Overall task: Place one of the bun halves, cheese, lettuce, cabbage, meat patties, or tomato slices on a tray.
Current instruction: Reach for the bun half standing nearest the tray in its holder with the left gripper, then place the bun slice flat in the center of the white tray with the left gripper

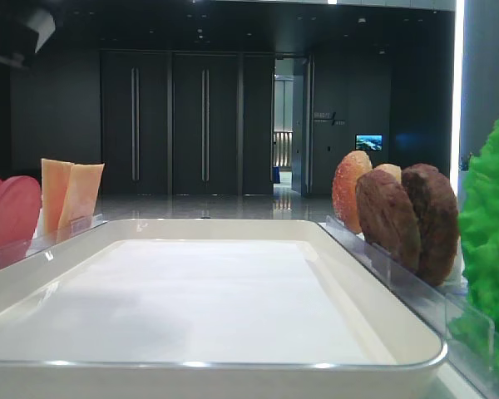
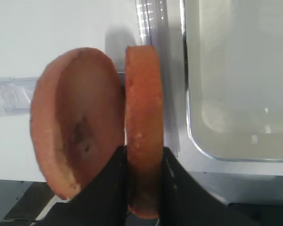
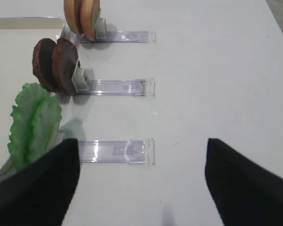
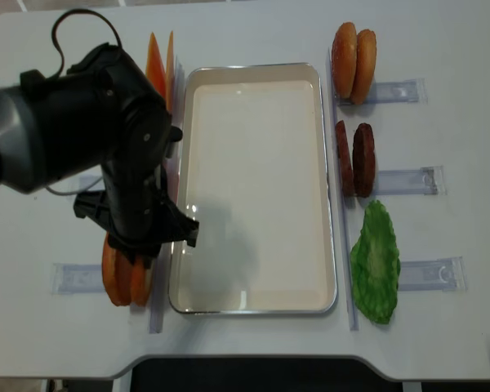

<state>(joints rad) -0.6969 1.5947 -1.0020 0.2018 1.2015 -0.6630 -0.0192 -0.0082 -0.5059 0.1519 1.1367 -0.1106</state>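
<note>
My left gripper (image 2: 144,188) is shut on the right one of two bun halves (image 2: 144,103), a black finger pressing each face; the other half (image 2: 75,117) stands beside it to the left. Both stand on edge just left of the white tray (image 4: 253,180), whose floor is bare. Cheese (image 4: 159,61) stands at the tray's far left. Bun halves (image 4: 354,61), meat patties (image 4: 355,159) and lettuce (image 4: 376,261) line its right side. My right gripper (image 3: 141,183) is open above bare table, right of the lettuce (image 3: 33,125). No cabbage is in view.
Clear acrylic holders (image 3: 115,151) lie on the white table beside each food item on both sides of the tray. The left arm (image 4: 106,139) hangs over the table's left half. The table's near edge (image 4: 253,367) runs just below the tray.
</note>
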